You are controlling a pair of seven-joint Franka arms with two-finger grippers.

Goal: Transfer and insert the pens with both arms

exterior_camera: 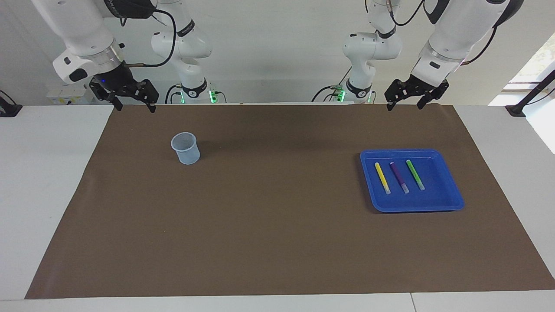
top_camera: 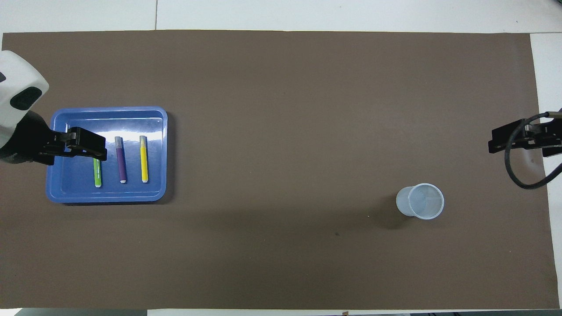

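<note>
Three pens lie side by side in a blue tray [exterior_camera: 451, 197] toward the left arm's end: yellow [exterior_camera: 382, 177], purple [exterior_camera: 399, 177] and green [exterior_camera: 415, 174]. From overhead the yellow pen [top_camera: 143, 159] and purple pen [top_camera: 120, 160] show whole in the tray [top_camera: 163, 131]. One end of the green pen [top_camera: 97, 174] is covered by my raised left gripper [top_camera: 79, 147]. That left gripper [exterior_camera: 404, 106] hangs open and empty, high over the tray. My right gripper [exterior_camera: 135, 107] [top_camera: 524, 138] hangs open and empty over the mat toward the right arm's end.
A translucent pale cup [exterior_camera: 186, 148] [top_camera: 420, 201] stands upright on the brown mat [exterior_camera: 277, 216] toward the right arm's end. White table surface borders the mat on every side.
</note>
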